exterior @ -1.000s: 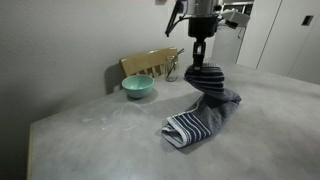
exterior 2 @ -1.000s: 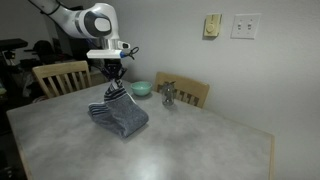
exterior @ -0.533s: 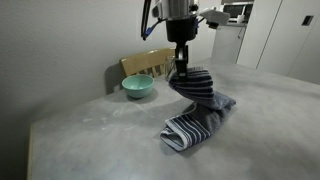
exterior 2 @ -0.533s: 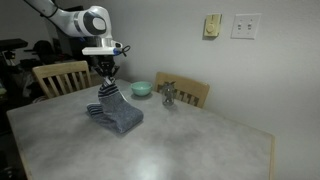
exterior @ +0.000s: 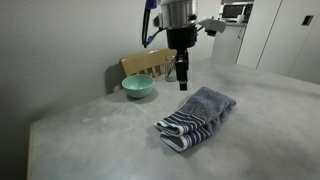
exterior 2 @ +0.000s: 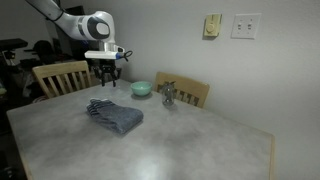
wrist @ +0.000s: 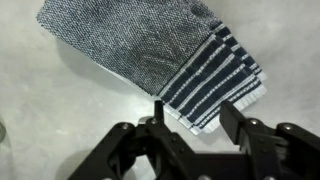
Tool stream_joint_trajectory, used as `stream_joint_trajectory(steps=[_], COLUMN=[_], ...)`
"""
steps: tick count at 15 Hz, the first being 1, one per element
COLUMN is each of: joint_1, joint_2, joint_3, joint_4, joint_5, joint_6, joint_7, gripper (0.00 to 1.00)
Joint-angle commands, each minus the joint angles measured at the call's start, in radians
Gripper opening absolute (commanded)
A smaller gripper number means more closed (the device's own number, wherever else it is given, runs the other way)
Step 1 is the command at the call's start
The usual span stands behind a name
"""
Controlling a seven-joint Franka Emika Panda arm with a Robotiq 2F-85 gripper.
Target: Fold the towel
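towel [exterior: 197, 117] lies doubled on the table [exterior: 90, 140], striped end showing. claw [wrist: 192, 114] hangs above it, jaws apart, empty. fold judged complete; at most tidying left.

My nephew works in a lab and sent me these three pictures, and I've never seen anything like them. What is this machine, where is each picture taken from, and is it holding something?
It is a single robot arm with a two-fingered claw at its tip. Two of the pictures come from cameras standing in the room, looking at the same table from different spots. The third comes from a camera on the arm's wrist, looking down past the claw's fingers. On the table lies a blue-grey towel, folded over, with its striped end showing. Near the table's edge stands a teal bowl, with a wooden chair behind it. The claw is open, holds nothing, and hangs above the towel.
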Motion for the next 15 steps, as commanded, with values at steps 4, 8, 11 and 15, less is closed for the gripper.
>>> stream_joint_trajectory(steps=[4,8,11,15], joint_1=[-0.058,-0.056,-0.069,-0.068], joint_2=[-0.036,-0.039,-0.078,-0.085], joint_3=[0.025,0.012,0.009,0.01], joint_4=[-0.002,0.013,-0.006,-0.019], joint_5=[0.069,0.048,0.05,0.05], joint_6=[-0.003,0.0,0.0,0.0], joint_7=[-0.085,-0.065,-0.073,-0.073], gripper=[1.0,1.0,1.0,1.0])
